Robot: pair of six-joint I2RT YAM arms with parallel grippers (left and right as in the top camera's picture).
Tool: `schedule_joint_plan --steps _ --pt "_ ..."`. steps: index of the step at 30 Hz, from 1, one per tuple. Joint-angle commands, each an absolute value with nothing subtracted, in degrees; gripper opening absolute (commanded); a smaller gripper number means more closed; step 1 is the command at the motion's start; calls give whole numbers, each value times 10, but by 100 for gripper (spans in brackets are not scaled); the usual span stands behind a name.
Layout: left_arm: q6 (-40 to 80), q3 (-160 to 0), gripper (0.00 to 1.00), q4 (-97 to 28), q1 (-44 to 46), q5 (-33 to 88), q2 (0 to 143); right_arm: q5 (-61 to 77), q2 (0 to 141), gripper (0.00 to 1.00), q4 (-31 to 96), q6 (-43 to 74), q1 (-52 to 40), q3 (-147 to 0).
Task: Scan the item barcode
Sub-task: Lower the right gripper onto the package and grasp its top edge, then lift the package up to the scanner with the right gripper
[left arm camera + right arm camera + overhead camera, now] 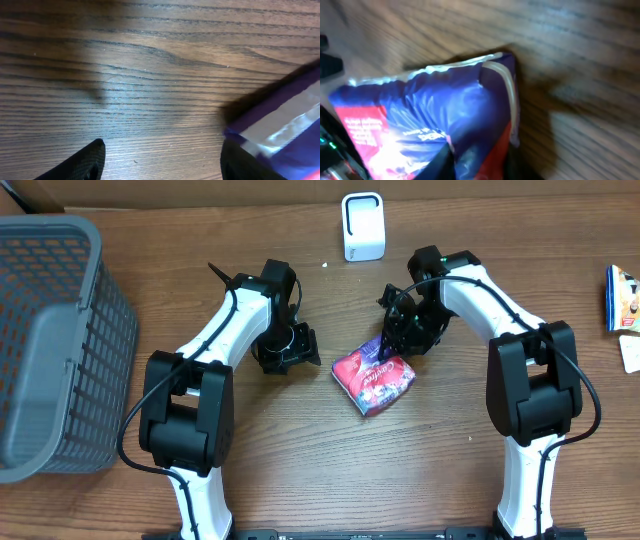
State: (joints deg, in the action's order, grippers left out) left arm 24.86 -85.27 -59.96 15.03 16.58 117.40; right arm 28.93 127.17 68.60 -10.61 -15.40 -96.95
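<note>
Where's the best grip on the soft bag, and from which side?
Probably the thin purple sealed end of the soft bag, the end nearest the scanner, coming down from above on the right arm's side. The bag lies flat with a puffy middle, so that flat seam suits a narrow pinch. The right gripper is right over it.

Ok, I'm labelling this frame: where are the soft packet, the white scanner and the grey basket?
soft packet (375, 383): overhead view, middle of its red and purple face.
white scanner (363, 227): overhead view, centre of its front.
grey basket (60, 340): overhead view, its mesh wall.
</note>
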Motion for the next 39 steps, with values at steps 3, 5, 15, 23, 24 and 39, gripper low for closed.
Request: schedule_joint_plan --steps 3,5,15,23,24,39 --pt "237 -864 66 -598 154 174 1177 277 1271 4 662 -30 -156 -961" --pt "237 -864 66 -598 154 174 1177 277 1271 4 659 -1 -154 -967" --pt "237 -864 77 -597 154 174 1177 286 1264 4 671 104 -127 -1069" --pt "237 -864 100 -589 154 174 1177 291 1264 4 625 195 -106 -1209" --pt "238 -864 100 -587 154 174 1177 292 1264 4 608 211 -105 -1216" --pt "240 -864 100 -547 154 174 1177 181 1301 4 299 480 -119 -1218"
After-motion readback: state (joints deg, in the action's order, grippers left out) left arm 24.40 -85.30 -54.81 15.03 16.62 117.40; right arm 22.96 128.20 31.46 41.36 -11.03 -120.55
